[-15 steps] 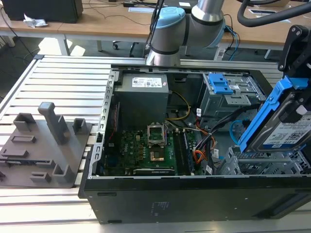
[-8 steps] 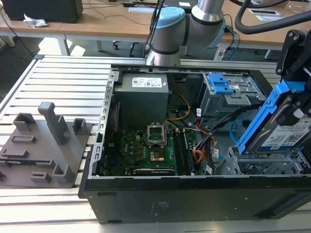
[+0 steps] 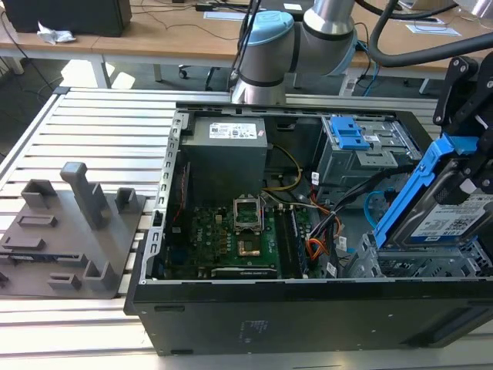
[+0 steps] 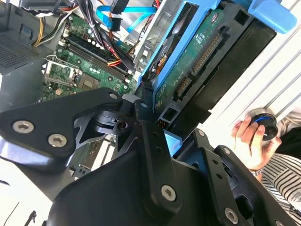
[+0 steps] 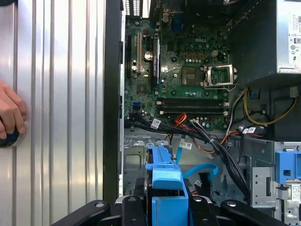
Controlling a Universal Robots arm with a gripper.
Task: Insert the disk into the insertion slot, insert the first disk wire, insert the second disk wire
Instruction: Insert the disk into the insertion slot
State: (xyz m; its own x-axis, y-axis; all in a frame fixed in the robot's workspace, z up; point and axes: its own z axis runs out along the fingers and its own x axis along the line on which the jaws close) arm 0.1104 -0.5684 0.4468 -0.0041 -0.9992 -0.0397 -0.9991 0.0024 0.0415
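Looking down into an open computer case [image 3: 293,316] that lies on a slatted metal table [image 3: 92,131], we see a green circuit board [image 3: 239,231] in the middle of the exterior view and a grey power box [image 3: 227,146] above it. At the exterior view's right edge, the black gripper [image 5: 167,212] is clenched on the disk [image 3: 451,216], grasping it by its blue plastic frame. The disk is tilted. Its lower end sits down by the silver perforated insertion slot [image 3: 400,266] at the lower right, and its upper end is raised toward the upper right. We cannot tell whether the disk touches the slot, and it is not lying flat in the bay.

In the second wrist view the disk's green underside and connectors face us. A taller grey cage with a blue latch [image 3: 362,142] stands just behind the slot. Loose blue and orange cables [image 3: 316,247] lie between the circuit board and the slot. A grey moulded block [image 3: 69,231] rests at the exterior view's left. A person's hand [image 4: 247,136] rests on a round knob outside the case.
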